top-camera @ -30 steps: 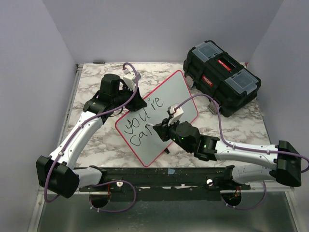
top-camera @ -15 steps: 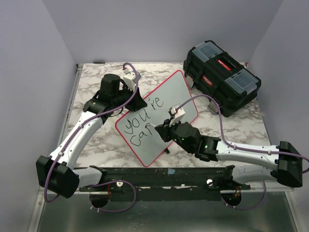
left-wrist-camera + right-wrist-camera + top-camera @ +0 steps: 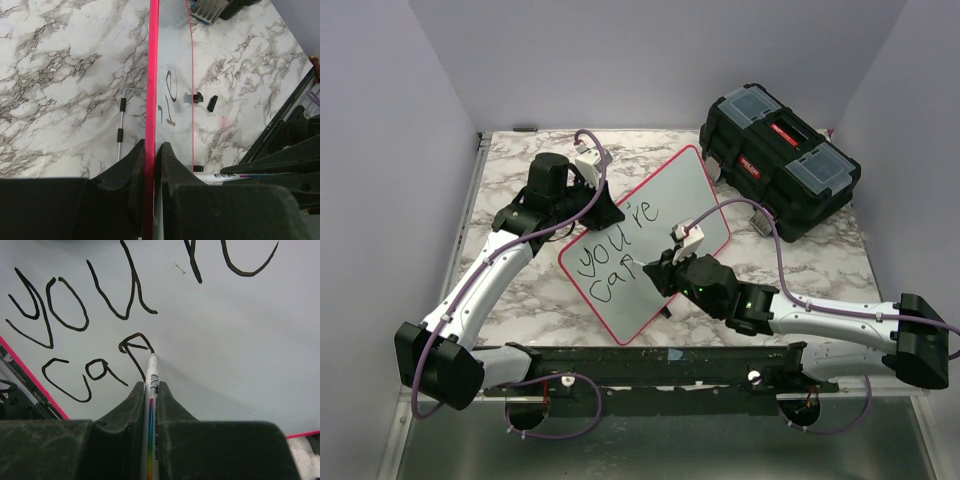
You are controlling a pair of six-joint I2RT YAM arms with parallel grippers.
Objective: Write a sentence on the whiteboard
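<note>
Whiteboard (image 3: pixel 692 190) rim is clamped in the left jaws. Right jaws clamp a marker (image 3: pixel 151 405), tip touching the sentence (image 3: pixel 134 335) at "cap"; blank board lies rightward.

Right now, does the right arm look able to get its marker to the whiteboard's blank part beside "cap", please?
Probably yes: the right gripper holds the marker tip-down on the whiteboard at "cap", and nothing lies on the bare surface alongside.

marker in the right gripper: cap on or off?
Off. The right wrist view shows the marker with its bare nib exposed, touching the whiteboard.
</note>
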